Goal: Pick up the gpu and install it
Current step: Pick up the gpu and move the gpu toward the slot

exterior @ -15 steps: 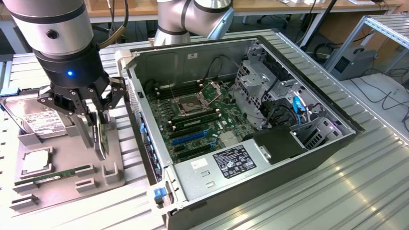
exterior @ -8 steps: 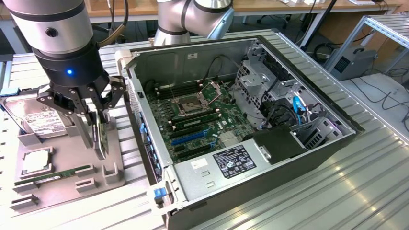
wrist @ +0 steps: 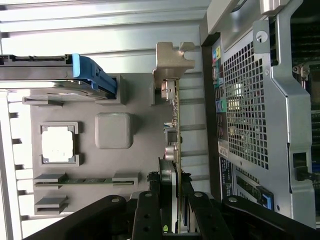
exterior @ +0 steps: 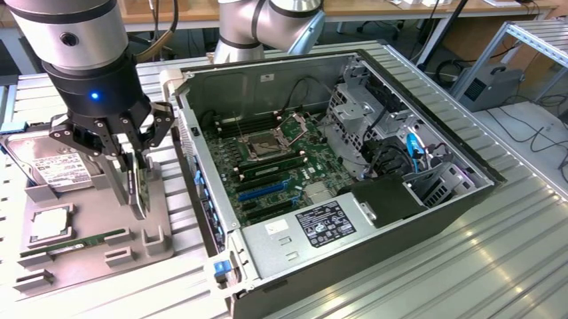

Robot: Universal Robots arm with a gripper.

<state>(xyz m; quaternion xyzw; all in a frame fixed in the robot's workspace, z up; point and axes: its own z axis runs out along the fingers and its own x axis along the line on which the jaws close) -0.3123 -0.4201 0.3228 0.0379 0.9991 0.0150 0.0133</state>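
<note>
My claw grips the gpu on edge over the grey holder tray, beside the open computer case (pick-up step, I judge), calling for a straight, untilted lift.

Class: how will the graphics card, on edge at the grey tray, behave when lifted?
Thin flat board: the graphics card is probably stiff. On its narrow edge it would likely tip if released. The gripper alone holds it, so probably light.

The gripper hides the top of the gpu and part of the hard drive. The case runs off the exterior view's bottom edge.
</note>
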